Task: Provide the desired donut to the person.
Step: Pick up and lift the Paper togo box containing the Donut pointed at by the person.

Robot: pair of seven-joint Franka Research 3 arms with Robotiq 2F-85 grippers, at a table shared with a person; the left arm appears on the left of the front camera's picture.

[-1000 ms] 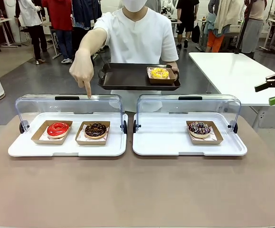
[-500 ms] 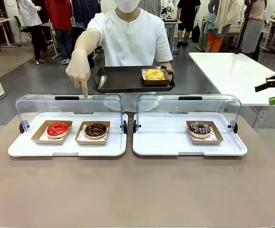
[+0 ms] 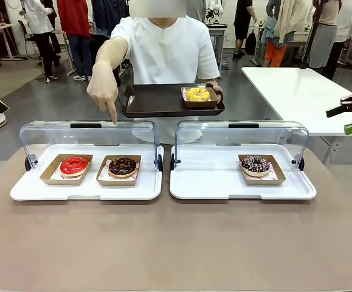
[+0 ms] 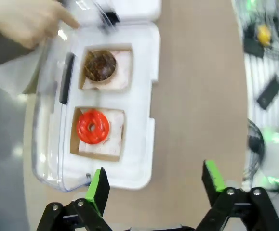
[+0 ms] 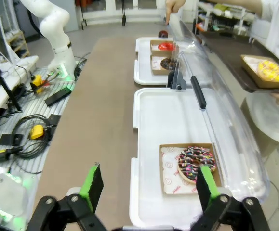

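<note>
Far left: left gripper is raised off the table's left end, jaws spread wide, nothing between the green pads. Its wrist view looks down on the left white plastic display tray.

The left tray sits on the brown table. Its clear domed lid stands upright along the far edge. Inside are two brown cardboard boats side by side, not touching. The left boat holds the red-glazed ring donut. The right boat holds the dark chocolate-glazed ring donut.

Above the raised lid: the person's pointing hand, index finger straight down. The tip is at the lid's top edge, nearer the dark chocolate-glazed ring donut than the red one. Contact with the lid cannot be told.

Centre, far side: the person in a white short-sleeved shirt holds a flat black rectangular serving tray at waist level with the other hand. On its right part sits a yellow-glazed donut in a cardboard boat.

Right of centre: the second white plastic display tray, just beside the first, lid raised likewise. One boat toward its right side holds a chocolate donut with coloured sprinkles.

Far right: right gripper is raised off the table's right end, jaws fully apart and empty. The sprinkled donut lies below and ahead of it in its wrist view.
</note>
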